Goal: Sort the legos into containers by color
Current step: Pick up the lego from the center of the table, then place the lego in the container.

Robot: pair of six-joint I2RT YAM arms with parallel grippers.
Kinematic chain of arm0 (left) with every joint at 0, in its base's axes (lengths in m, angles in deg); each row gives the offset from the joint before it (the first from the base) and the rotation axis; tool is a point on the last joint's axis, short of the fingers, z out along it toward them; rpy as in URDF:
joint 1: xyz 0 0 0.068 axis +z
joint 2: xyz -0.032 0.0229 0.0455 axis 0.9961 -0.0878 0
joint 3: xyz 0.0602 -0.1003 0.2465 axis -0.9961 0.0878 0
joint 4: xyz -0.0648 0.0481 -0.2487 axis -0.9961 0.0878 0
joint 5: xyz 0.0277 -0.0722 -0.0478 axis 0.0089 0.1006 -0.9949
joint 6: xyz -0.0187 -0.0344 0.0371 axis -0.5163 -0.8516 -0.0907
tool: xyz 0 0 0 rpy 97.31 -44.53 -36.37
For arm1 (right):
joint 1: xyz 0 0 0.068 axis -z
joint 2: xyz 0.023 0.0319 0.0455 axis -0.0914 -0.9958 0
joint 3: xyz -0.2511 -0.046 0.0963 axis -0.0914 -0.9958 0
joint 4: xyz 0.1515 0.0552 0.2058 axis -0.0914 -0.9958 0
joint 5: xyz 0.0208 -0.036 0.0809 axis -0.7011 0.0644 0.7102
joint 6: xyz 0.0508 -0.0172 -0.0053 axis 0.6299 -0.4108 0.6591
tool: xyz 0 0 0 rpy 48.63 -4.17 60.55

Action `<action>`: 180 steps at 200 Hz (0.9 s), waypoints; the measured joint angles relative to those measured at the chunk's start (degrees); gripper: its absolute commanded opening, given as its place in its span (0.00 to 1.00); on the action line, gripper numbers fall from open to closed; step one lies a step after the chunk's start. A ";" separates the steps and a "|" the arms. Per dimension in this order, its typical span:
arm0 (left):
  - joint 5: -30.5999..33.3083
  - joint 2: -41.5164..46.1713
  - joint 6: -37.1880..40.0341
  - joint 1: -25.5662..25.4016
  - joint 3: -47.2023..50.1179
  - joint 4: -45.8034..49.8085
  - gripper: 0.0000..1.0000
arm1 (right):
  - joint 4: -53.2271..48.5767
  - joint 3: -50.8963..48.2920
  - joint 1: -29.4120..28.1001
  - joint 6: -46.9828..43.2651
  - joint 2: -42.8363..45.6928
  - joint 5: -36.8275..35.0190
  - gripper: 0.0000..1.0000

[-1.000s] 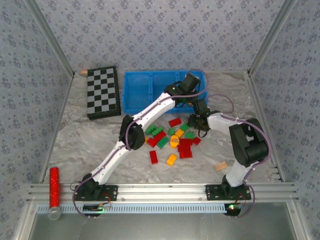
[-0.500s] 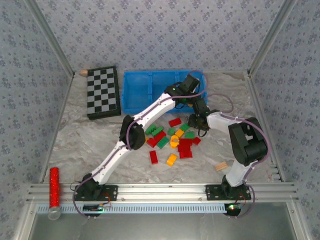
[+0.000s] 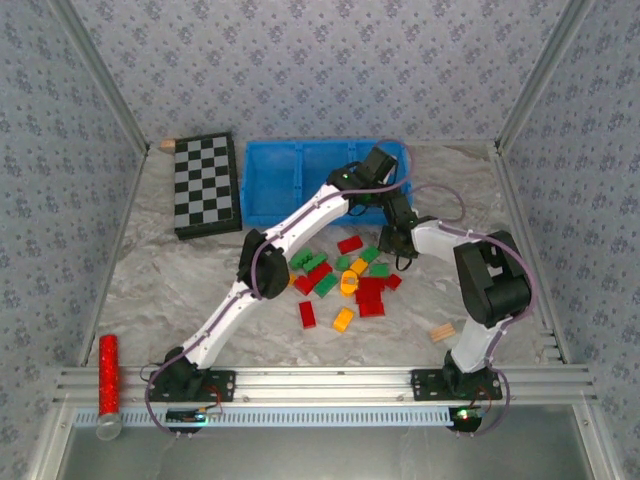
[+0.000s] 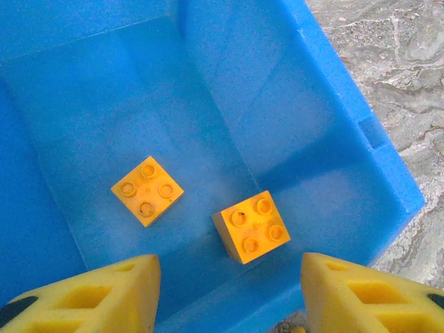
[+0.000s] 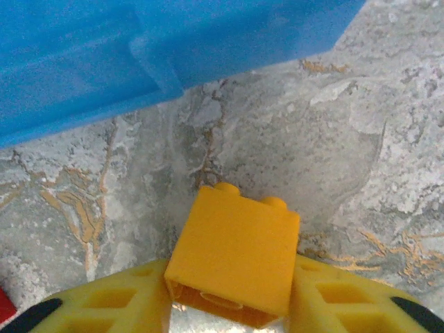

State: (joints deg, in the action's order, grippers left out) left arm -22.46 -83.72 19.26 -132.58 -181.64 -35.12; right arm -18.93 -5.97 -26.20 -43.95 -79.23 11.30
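My left gripper (image 4: 229, 298) hangs open over the right compartment of the blue tray (image 4: 326, 139), with nothing between its yellow fingers. Two square orange-yellow legos (image 4: 147, 190) (image 4: 251, 225) lie on that compartment's floor. My right gripper (image 5: 232, 309) is shut on an orange-yellow lego (image 5: 236, 257) just above the marble table, a little in front of the tray's wall (image 5: 104, 62). From above, both grippers (image 3: 370, 198) (image 3: 388, 240) meet near the tray's right front corner. A pile of red, green and orange-yellow legos (image 3: 345, 278) lies in front of them.
A black-and-white checkerboard (image 3: 207, 185) lies left of the tray (image 3: 275, 185). A tan wooden block (image 3: 441, 333) sits at the front right. A red cylinder (image 3: 108, 375) rests on the front rail at the left. The two arms come close together behind the pile.
My left gripper has opened over the tray's right compartment. My right gripper has closed on the orange-yellow lego beside the tray. Both arms have shifted only slightly.
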 measured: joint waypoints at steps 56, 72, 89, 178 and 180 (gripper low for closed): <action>-1.51 2.36 0.15 0.63 0.98 2.91 0.58 | 0.15 0.35 -0.46 -0.92 1.03 0.22 0.27; -1.81 5.92 0.72 0.63 4.55 4.13 0.59 | -1.01 -0.04 -0.59 -2.27 3.48 0.94 0.26; -2.56 13.35 1.75 0.44 12.87 4.44 0.60 | -2.80 -0.22 -0.74 -3.69 6.84 1.57 0.26; -4.48 46.53 2.29 0.02 52.26 -2.71 0.62 | -9.86 4.48 -0.35 -9.55 15.54 4.17 0.25; -4.48 46.90 2.14 0.00 53.05 -2.73 0.62 | -9.88 5.01 -0.28 -9.75 15.34 4.17 0.25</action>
State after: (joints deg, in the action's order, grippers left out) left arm -26.94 -36.82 21.40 -132.58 -128.59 -37.85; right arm -28.81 -0.96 -26.48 -53.70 -63.88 15.48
